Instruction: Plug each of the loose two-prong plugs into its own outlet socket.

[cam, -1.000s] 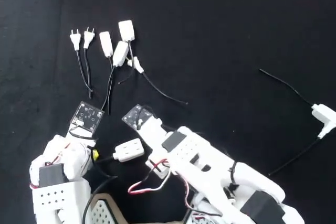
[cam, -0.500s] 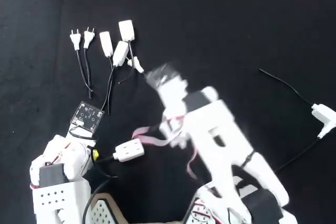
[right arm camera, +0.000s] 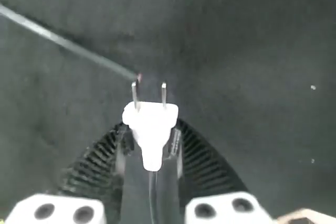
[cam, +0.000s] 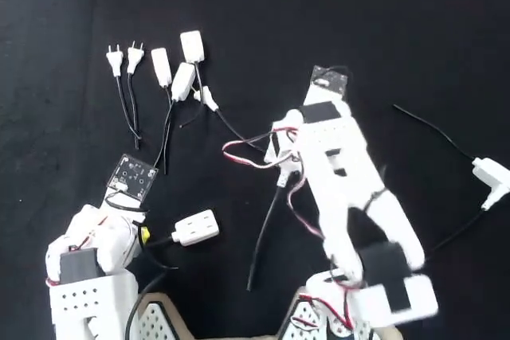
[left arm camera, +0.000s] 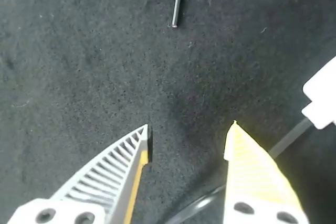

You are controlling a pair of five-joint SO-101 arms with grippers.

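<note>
At the near left of the black table (cam: 414, 29), the left arm (cam: 89, 254) is seen. The left gripper (left arm camera: 190, 126) is spread wide, with a black cord crossing the cloth between its fingers. Just right of that arm, a white outlet socket (cam: 196, 228) is laid flat on the table, with its cord led back toward the arm.

From the near edge, the right arm (cam: 343, 173) is stretched toward the middle of the table. The right gripper (right arm camera: 151, 130) is clenched on a white two-prong plug (right arm camera: 150, 116), and the 2 prongs are pointed outward past the fingertips, above the cloth. A thin cable end (right arm camera: 68, 43) is seen on the table just beyond the prongs. A black cord (cam: 263, 236) is trailed from beside this arm toward the near edge.

At the far left, 2 loose plugs (cam: 115, 60) are laid side by side, prongs toward the far edge. Just right of them, a cluster of white sockets (cam: 182, 79) is gathered. At the right edge, another white connector (cam: 490, 173) is laid with black cords running from it.
</note>
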